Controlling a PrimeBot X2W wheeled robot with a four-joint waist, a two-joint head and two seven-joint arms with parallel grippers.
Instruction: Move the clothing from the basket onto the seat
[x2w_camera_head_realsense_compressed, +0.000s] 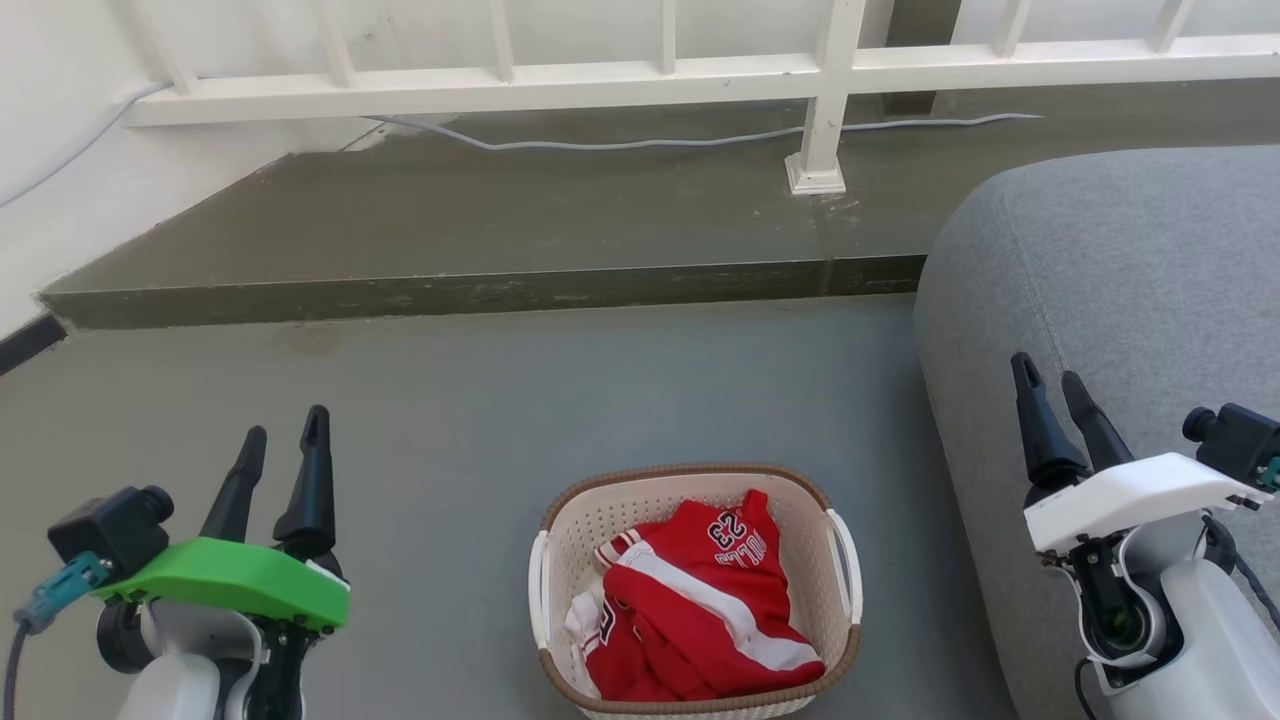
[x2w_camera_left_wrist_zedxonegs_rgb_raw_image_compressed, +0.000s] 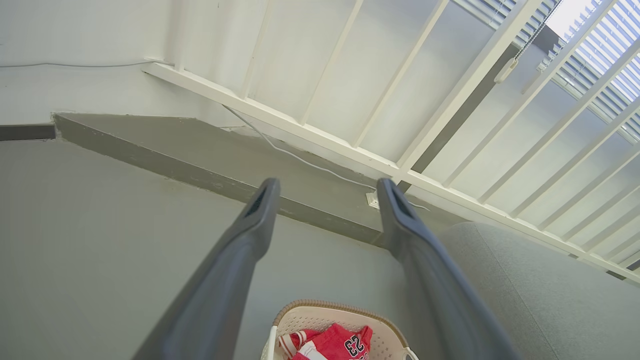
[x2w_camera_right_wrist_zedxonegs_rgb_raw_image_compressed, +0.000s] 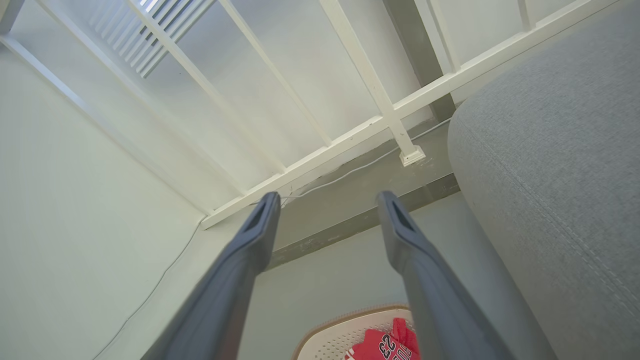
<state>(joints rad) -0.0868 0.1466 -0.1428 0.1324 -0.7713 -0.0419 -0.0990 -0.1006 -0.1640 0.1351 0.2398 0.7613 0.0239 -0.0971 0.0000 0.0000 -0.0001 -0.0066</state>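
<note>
Left end effector (x2w_camera_head_realsense_compressed: 288, 425) hangs at the near left over the floor (x2w_camera_head_realsense_compressed: 450, 400), fingers spread, nothing in it. In the middle, the basket (x2w_camera_head_realsense_compressed: 600, 520) holds the clothing (x2w_camera_head_realsense_compressed: 700, 600): a bunched-up red jersey with a white bit at its left, maybe a separate piece, hard to say. Right end effector (x2w_camera_head_realsense_compressed: 1046, 370) is spread and empty too, near the seat's (x2w_camera_head_realsense_compressed: 1120, 280) left edge. Risk I see: a shallow pinch grabs one fold, and the rest drags and tips that light-looking basket.

The small rounded cream plastic basket (x2w_camera_head_realsense_compressed: 600, 525) looks smooth, its brown rim woven-textured. The red white-striped jersey cloth (x2w_camera_head_realsense_compressed: 700, 610) has a slight sheen. The large grey cushion seat (x2w_camera_head_realsense_compressed: 1120, 280) is matt woven fabric.
</note>
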